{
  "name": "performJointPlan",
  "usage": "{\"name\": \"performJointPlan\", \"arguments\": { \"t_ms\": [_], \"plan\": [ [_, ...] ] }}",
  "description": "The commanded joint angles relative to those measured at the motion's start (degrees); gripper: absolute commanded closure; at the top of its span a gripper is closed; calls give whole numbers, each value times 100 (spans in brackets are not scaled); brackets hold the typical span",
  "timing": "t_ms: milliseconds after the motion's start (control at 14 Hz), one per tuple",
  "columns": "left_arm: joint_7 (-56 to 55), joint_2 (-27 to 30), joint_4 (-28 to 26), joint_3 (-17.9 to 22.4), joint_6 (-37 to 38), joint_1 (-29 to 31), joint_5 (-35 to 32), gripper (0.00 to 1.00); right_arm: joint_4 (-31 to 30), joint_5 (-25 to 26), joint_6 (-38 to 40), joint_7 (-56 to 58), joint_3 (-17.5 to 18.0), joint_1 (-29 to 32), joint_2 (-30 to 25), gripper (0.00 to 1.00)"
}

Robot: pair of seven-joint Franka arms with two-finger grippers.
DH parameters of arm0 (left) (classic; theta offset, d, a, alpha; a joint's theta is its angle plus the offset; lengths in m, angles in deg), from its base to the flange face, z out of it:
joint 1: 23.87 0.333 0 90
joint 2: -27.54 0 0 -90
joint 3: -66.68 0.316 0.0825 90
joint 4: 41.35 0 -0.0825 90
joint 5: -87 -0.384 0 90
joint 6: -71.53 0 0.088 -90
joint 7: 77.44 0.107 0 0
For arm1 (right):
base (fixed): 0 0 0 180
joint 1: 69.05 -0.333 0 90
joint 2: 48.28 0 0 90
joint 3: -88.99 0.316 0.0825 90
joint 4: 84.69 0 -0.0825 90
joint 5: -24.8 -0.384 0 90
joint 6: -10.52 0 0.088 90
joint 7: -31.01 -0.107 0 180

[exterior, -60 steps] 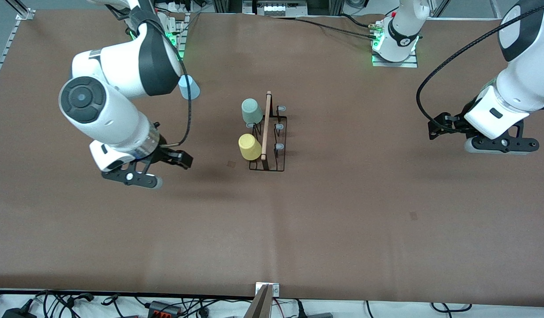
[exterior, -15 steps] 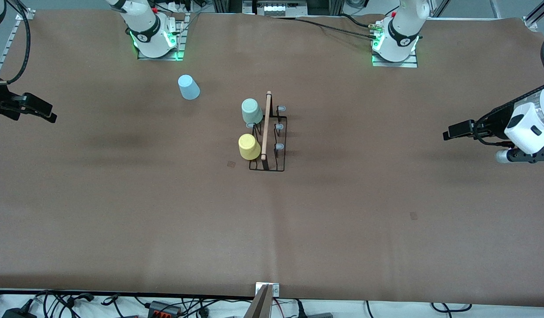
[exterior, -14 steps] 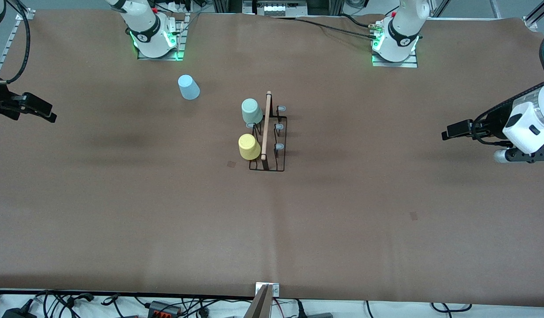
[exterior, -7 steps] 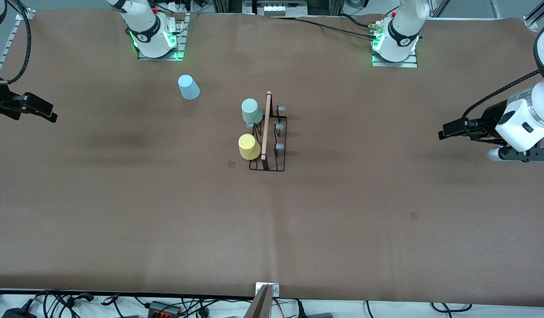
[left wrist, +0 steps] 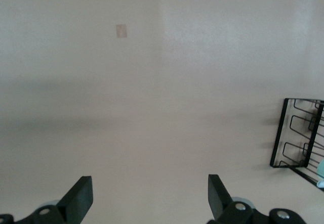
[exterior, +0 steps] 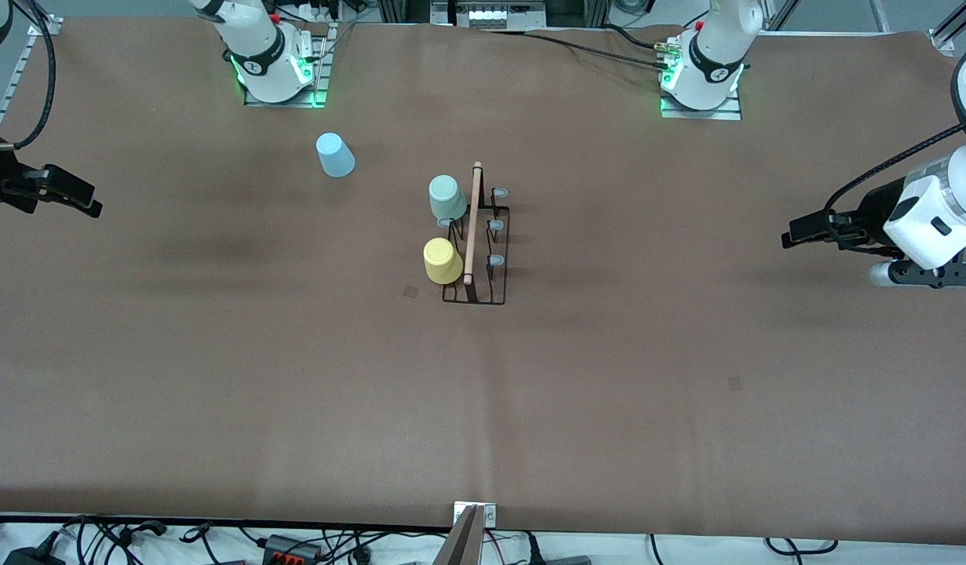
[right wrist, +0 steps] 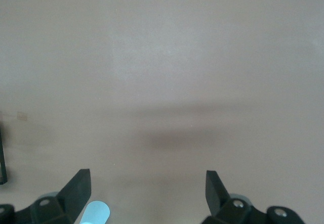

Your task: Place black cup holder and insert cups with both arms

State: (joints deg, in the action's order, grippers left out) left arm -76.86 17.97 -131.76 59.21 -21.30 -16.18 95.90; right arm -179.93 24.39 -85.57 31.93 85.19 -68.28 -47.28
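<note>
The black cup holder (exterior: 476,259) stands mid-table, its wooden rod (exterior: 472,224) on top. A pale green cup (exterior: 446,196) and a yellow cup (exterior: 442,260) sit upside down on its pegs, on the side toward the right arm's end. The light blue cup (exterior: 335,154) stands alone on the table near the right arm's base. My left gripper (left wrist: 149,183) is open and empty over bare table at the left arm's end; a corner of the holder (left wrist: 298,143) shows in its wrist view. My right gripper (right wrist: 146,176) is open and empty at the right arm's end, with the blue cup (right wrist: 96,215) far below.
Three grey-tipped pegs (exterior: 494,225) on the holder's side toward the left arm's end are bare. The left arm (exterior: 926,224) and right arm (exterior: 35,192) show at the table's two ends. Cables (exterior: 294,545) lie along the table's near edge.
The right arm has drawn back from near the middle to its end of the table. Over the last second the left hand shifted slightly; the right arm, cups and holder stayed put.
</note>
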Motion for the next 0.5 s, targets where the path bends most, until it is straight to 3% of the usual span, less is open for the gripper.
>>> {"name": "performJointPlan", "arguments": {
  "t_ms": [0,430],
  "plan": [
    [705,-106,111,44,71,74,-21,0,-144,14,-59,67,63,82,-144,0],
    [743,-238,76,53,142,408,155,0,-144,5,-50,67,63,82,-144,0]
  ]
}}
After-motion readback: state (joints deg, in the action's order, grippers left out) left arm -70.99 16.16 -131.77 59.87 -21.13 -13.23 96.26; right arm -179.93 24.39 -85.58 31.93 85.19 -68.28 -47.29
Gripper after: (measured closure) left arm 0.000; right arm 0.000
